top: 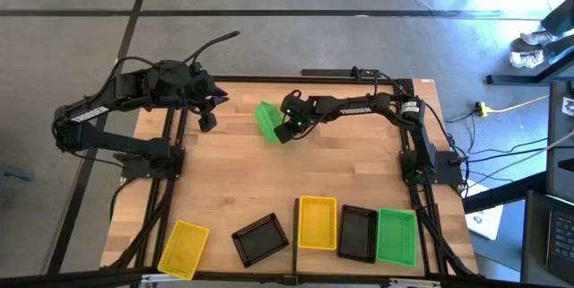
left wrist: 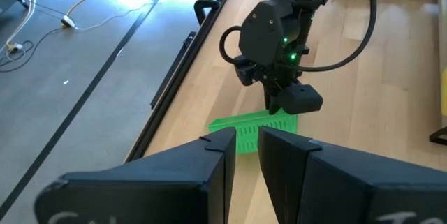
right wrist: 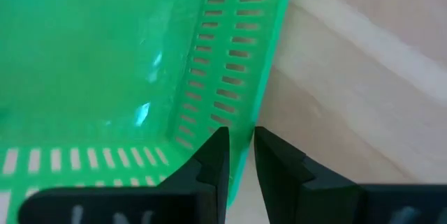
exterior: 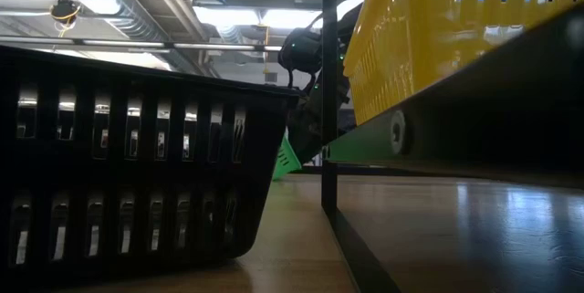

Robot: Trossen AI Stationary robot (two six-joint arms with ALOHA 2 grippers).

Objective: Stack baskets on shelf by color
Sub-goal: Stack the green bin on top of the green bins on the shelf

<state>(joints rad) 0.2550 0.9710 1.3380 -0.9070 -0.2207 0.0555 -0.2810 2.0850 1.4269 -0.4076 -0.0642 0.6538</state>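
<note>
- right gripper (top: 285, 129) is at the far middle of the tabletop (top: 242, 189), its fingers pinched narrowly on the side wall of a green basket (top: 268, 119); the basket hangs tilted, one edge lifted off the wood
- in the right wrist view the lattice wall sits between the two fingers (right wrist: 213, 158); the grip is on the rim only, near a corner
- left gripper (top: 207, 119) waits at the far left of the table, close to the basket but apart from it; its fingers stand narrowly parted on nothing
- on the shelf (top: 430, 257) at the near right lie a yellow stack (top: 317, 222), a black stack (top: 357, 232) and a green stack (top: 396, 235), side by side; a loose yellow basket (top: 183, 248) and a loose black basket (top: 260, 239) rest left of the black bar (top: 295, 234)
- risk, as i judge it: a thin rim hold on a tilted basket may let it swing or slip during the long carry to the green stack
- it could also nest crookedly, or nudge the black stack beside it
</note>
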